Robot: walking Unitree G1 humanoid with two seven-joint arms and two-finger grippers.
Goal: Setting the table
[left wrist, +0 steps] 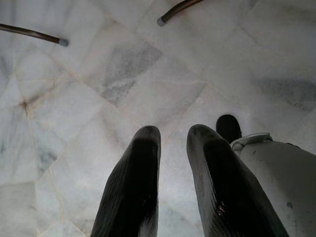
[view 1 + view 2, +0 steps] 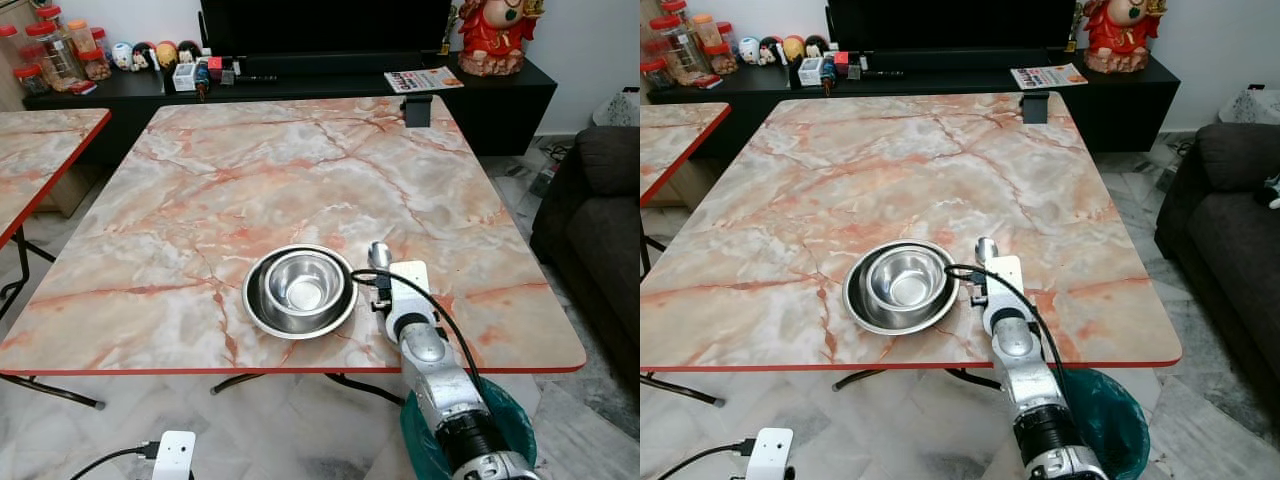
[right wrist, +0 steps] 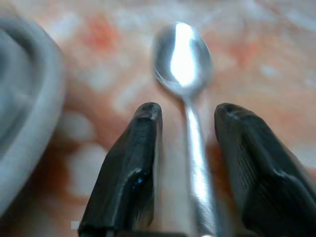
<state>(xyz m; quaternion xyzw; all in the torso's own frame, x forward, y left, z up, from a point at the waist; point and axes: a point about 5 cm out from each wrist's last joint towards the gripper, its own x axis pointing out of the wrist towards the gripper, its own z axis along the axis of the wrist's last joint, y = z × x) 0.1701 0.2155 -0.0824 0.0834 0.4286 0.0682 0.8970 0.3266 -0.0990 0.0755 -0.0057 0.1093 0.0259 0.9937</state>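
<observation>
A steel bowl [image 2: 305, 283] sits inside a shallow steel plate [image 2: 262, 310] near the front edge of the marble table [image 2: 200, 190]. Just to the right of the plate lies a metal spoon [image 2: 379, 254], bowl end pointing away from me. My right gripper [image 3: 188, 113] is low over the table and open. Its black fingers [image 3: 133, 163] straddle the spoon's handle, with a gap on each side. In the head views the right gripper [image 2: 386, 277] sits just on the near side of the spoon's bowl end. My left gripper [image 1: 173, 136] hangs open over the tiled floor.
A small black stand [image 2: 417, 110] sits at the table's far edge. A second marble table [image 2: 40, 150] is on the left and a dark sofa [image 2: 600, 200] on the right. A teal bin [image 2: 505, 415] stands under my right arm, and a white device [image 2: 172, 455] sits on my left wrist.
</observation>
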